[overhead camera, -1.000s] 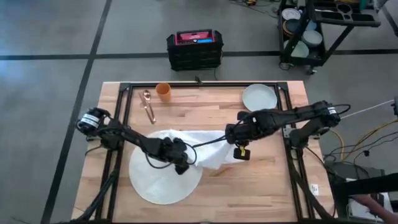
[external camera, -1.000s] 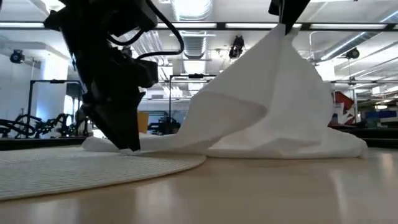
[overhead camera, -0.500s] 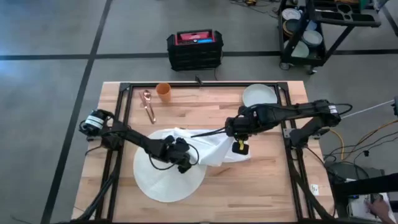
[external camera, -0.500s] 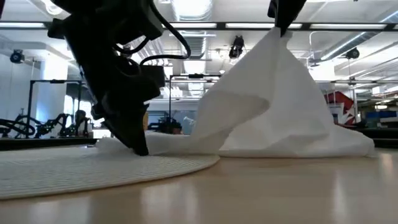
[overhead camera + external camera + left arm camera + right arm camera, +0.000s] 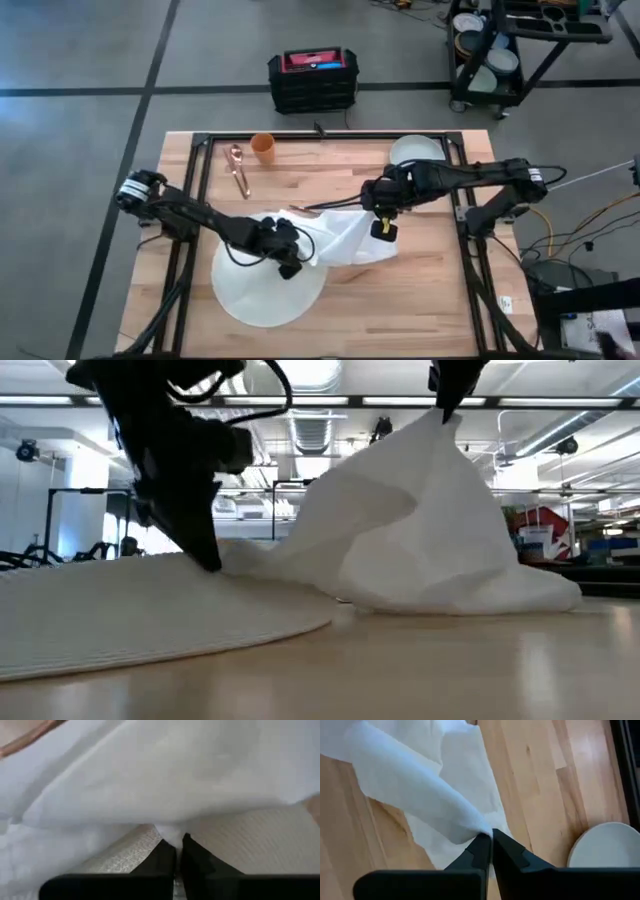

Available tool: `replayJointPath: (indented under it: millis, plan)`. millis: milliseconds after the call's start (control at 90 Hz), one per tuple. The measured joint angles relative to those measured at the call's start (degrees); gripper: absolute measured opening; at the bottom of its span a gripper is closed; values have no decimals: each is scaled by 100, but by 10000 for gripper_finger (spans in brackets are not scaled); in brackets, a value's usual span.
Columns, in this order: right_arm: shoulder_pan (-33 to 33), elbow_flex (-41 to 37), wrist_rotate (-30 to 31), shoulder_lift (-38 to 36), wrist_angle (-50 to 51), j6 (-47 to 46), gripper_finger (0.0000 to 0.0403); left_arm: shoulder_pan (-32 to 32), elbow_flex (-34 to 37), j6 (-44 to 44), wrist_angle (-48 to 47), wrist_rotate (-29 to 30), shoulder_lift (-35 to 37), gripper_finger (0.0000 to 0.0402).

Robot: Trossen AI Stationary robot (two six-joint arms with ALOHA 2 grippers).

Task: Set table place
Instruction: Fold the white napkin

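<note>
While overhead arms hide it, both tools (image 5: 177, 851) (image 5: 491, 842) pinch the napkin (image 5: 420, 530).

Grey concrete floor (image 5: 80, 60) crossed by dark lines, a black crate (image 5: 313, 80), a cart (image 5: 520, 40); ceiling strip lights (image 5: 330, 400).

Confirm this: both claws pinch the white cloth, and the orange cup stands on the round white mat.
Not quite. Both the left claw and the right claw do pinch the white cloth, but the orange cup stands on the bare light-wood table near its far edge, well apart from the round white mat, as the high view shows.
</note>
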State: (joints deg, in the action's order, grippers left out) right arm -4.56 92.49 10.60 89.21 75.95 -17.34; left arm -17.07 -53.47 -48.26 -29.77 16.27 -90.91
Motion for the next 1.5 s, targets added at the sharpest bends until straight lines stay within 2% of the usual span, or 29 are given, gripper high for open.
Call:
replayJointPath:
  millis: [122,278,544,700,844,956,1122,1289,1400,1500]
  plan:
    - [11,0,6,0,4,2,0,8,10,66,-548,84,44,1]
    - [11,0,6,0,4,2,0,-1,187,122,-756,24,-10,11]
    - [11,0,1,0,93,-4,0,-1,314,213,-783,-84,30,4]
    - [11,0,1,0,597,-3,0,-1,109,515,-790,-197,164,6]
    - [11,0,5,0,997,66,0,1,69,769,-788,71,213,6]
    - [11,0,5,-8,1004,70,0,2,197,746,-748,312,127,6]
    - [11,0,48,-78,1015,48,0,2,461,655,-735,-72,-42,3]
    - [11,0,150,-177,1012,46,0,10,525,440,-680,9,-12,2]
    - [11,0,159,-210,1037,15,0,36,527,391,-508,-37,-7,18]
    - [11,0,163,-210,1041,-6,0,32,531,322,-333,-195,-7,51]
